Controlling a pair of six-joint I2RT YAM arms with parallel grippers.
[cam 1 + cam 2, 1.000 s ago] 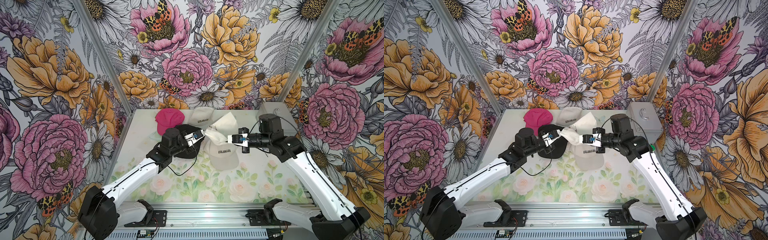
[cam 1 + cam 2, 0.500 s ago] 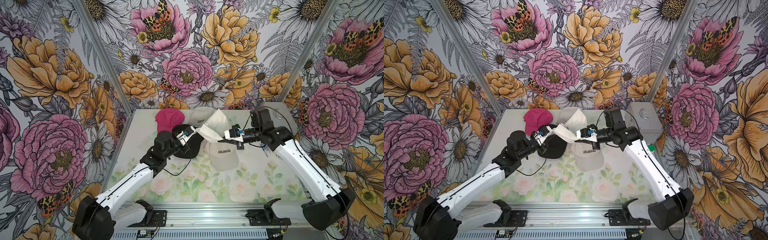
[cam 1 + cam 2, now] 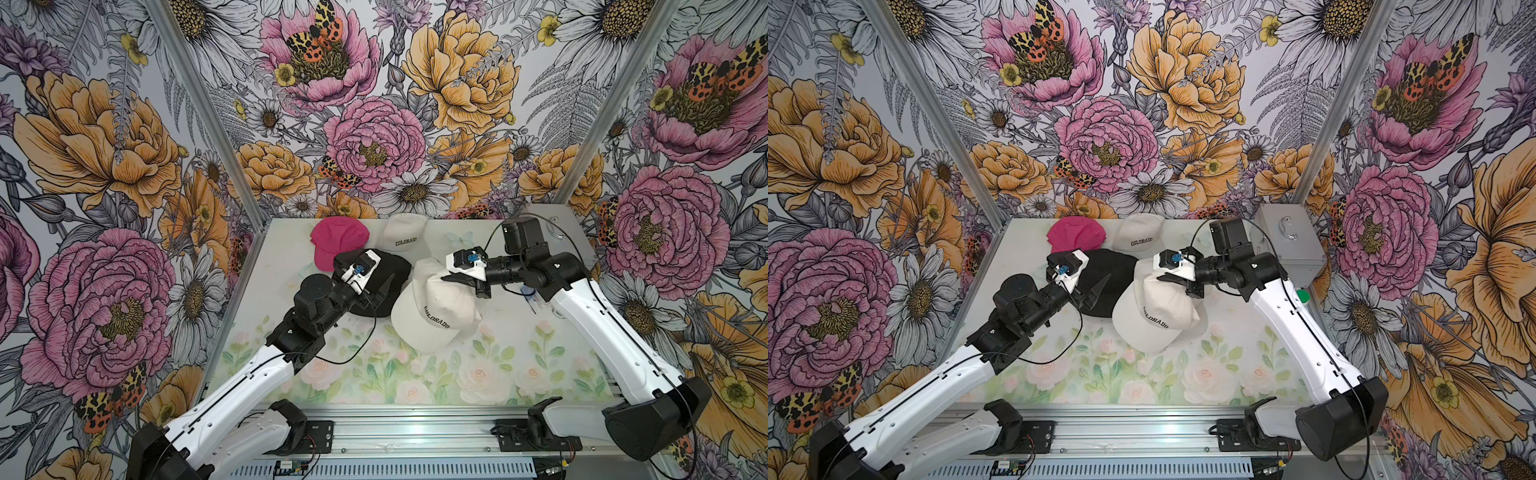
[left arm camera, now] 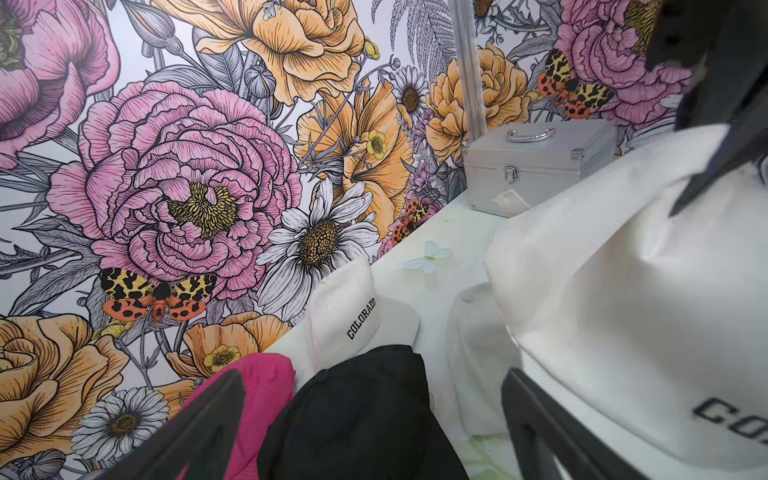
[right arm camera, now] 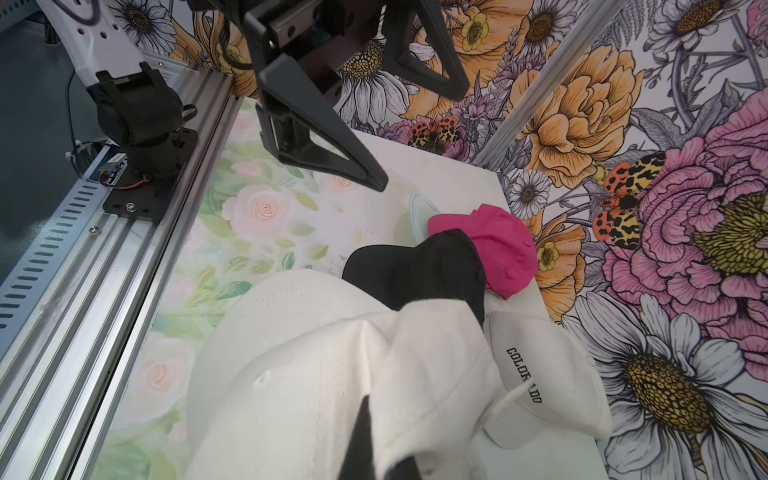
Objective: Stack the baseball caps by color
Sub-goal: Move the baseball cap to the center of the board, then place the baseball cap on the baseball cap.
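1. Cream cap (image 3: 432, 316), nearest me: it hangs in the air from my right hand, above a second cream cap (image 4: 473, 357) on the table, whose crown peeps out beneath it in the left wrist view.
2. My right hand (image 3: 453, 277) stays clenched on that top cap's far edge.
3. My left hand (image 3: 376, 293) has just let go. A second ago it pinched the cap's other side. Now its jaws stand wide and empty over the black cap (image 3: 395, 268), just beside the cream pair.
4. I take this to mean the cap is not yet placed, so my right hand must still lower it onto the cream cap below before release.
5. Farther back, the pink cap (image 3: 336, 241) sits touching the black one. A third cream cap (image 3: 405, 237) rests by the back wall, apart from that pair, and it is probably my next pick.
6. Farthest right, the silver case (image 3: 1287, 241) plays no part.
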